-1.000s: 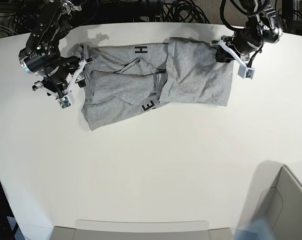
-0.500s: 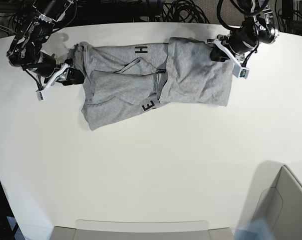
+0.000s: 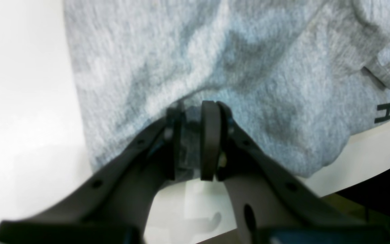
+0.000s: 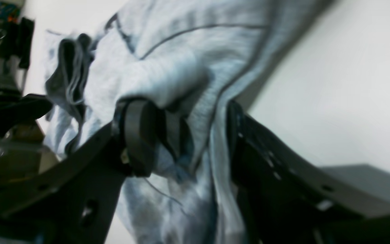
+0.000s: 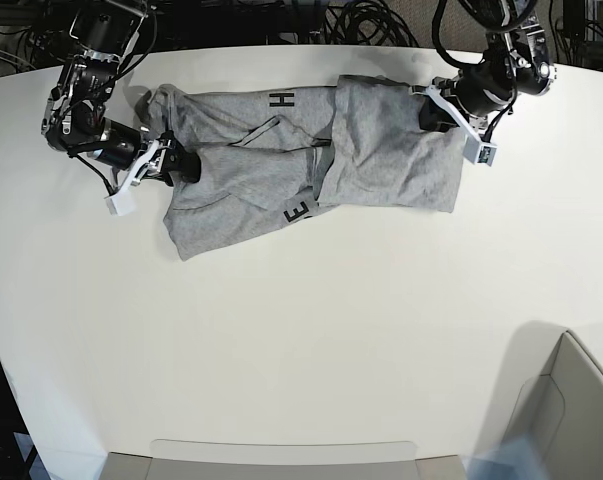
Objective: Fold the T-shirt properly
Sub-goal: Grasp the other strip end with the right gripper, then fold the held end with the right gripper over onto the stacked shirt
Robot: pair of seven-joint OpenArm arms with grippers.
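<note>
The heather-grey T-shirt (image 5: 281, 170) lies crumpled and partly folded at the back of the white table (image 5: 281, 330), with black letters H (image 5: 281, 99) and E (image 5: 297, 211) showing. My left gripper (image 5: 431, 112) is at its right upper corner. In the left wrist view the left gripper (image 3: 195, 135) is slightly open above the T-shirt (image 3: 215, 51). My right gripper (image 5: 176, 165) sits at the shirt's left edge. In the right wrist view the right gripper (image 4: 188, 135) has its jaws partly open, with bunched T-shirt (image 4: 181, 67) fabric between them.
A grey box (image 5: 571, 410) stands at the front right corner, and a pale tray edge (image 5: 281, 455) runs along the table's front. Dark cables (image 5: 361, 20) lie behind the table's back edge.
My right gripper swung out left of the shirt, then came back right onto its left edge. The left gripper shifted slightly left at the shirt's right corner.
</note>
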